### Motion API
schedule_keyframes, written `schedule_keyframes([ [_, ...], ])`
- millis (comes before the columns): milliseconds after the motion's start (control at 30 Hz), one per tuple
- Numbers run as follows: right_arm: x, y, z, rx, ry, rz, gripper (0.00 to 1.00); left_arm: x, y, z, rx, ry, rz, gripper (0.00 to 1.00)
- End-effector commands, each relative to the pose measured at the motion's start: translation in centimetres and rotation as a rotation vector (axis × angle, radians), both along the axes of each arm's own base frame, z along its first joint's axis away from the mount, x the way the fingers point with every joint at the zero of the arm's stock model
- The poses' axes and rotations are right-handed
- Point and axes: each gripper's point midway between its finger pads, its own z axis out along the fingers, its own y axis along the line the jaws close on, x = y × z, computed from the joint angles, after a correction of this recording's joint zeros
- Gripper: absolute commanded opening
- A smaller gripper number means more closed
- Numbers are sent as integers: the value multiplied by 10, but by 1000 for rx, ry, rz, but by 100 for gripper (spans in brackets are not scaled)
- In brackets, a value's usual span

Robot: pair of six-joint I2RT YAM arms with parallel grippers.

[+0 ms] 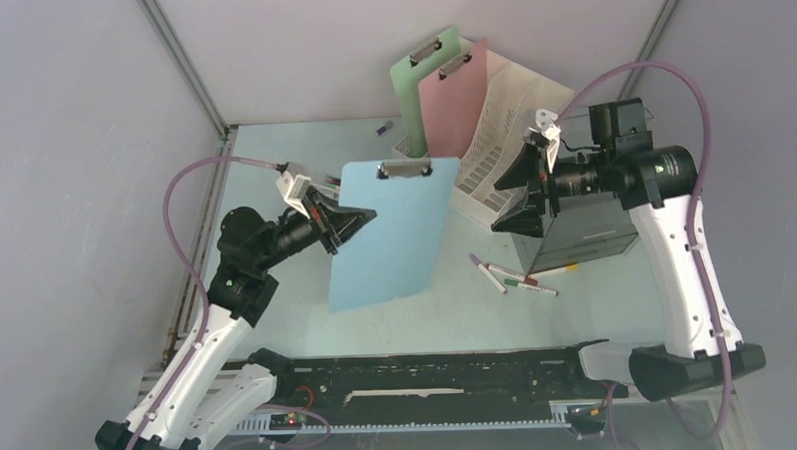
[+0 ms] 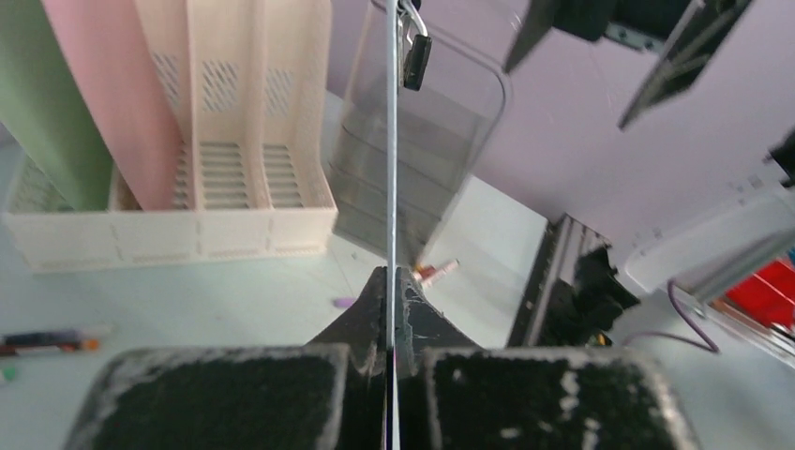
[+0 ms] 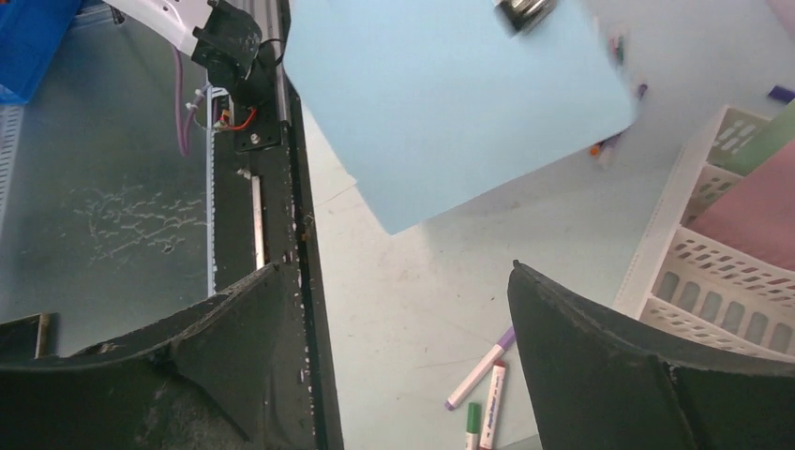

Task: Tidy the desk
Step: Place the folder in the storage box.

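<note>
From above and behind the arm bases we look down on the whole desk (image 1: 458, 313). The left wrist camera looks close along the left gripper (image 2: 390, 281), edge-on to the blue clipboard (image 2: 391, 169), toward the white file rack (image 2: 225, 216). The right wrist camera looks down past the right gripper (image 3: 394, 267) onto the desk. All three views share the blue clipboard, the white file rack and the markers (image 3: 483, 394).

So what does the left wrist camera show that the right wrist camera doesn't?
Only left wrist: the left gripper shut on the edge of the blue clipboard, and a clear drawer unit. Only right wrist: the clipboard's broad face. Both: the right gripper open and empty, the clipboard, the white file rack, markers, the desk.
</note>
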Motion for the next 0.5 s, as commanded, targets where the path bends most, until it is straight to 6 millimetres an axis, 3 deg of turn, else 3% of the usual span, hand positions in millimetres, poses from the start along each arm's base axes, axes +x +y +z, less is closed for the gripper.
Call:
schedule_keyframes([
  [0,0,-5,16,59,-66,-30,95,27,14,75,-96,-230,157,0],
  [133,1,-12,17,87,-65,-53,95,48,16,111,-147,-337,223,0],
  [267,7,-18,16,102,-58,-88,96,71,1,137,-194,-374,196,0],
  [467,12,-24,16,114,-67,-121,95,120,-25,151,-239,-398,224,0],
])
